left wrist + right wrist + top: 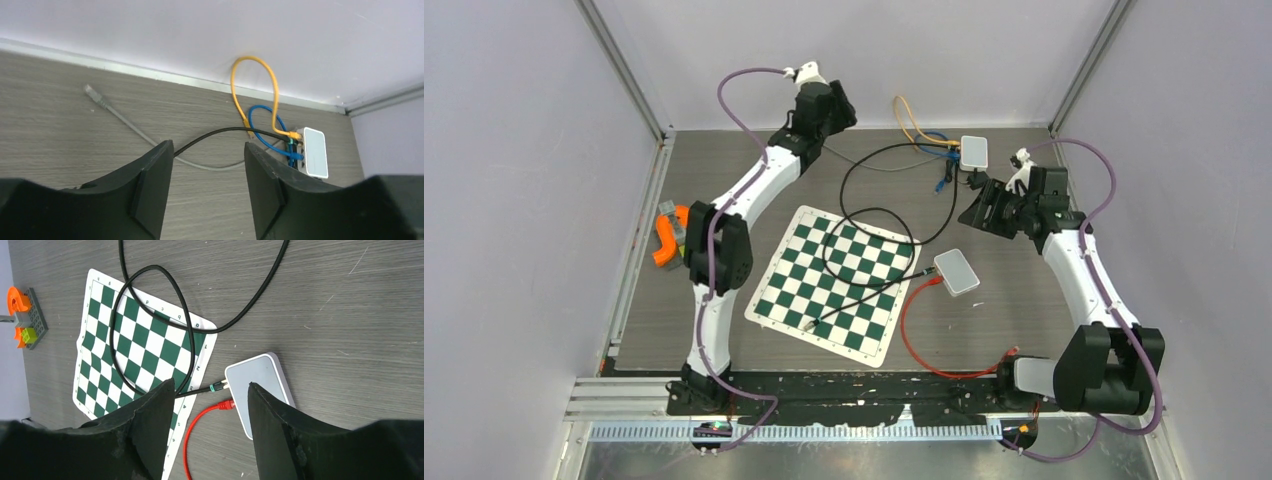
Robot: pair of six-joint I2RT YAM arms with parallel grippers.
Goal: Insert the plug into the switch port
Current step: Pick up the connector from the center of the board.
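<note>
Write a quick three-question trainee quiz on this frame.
1. True or false: the left gripper and right gripper are both open and empty.
2. Which one crosses the mat? A blue cable, B black cable, C yellow cable.
3. How many switches are in view?
Key: 1 true; 2 B; 3 two.
</note>
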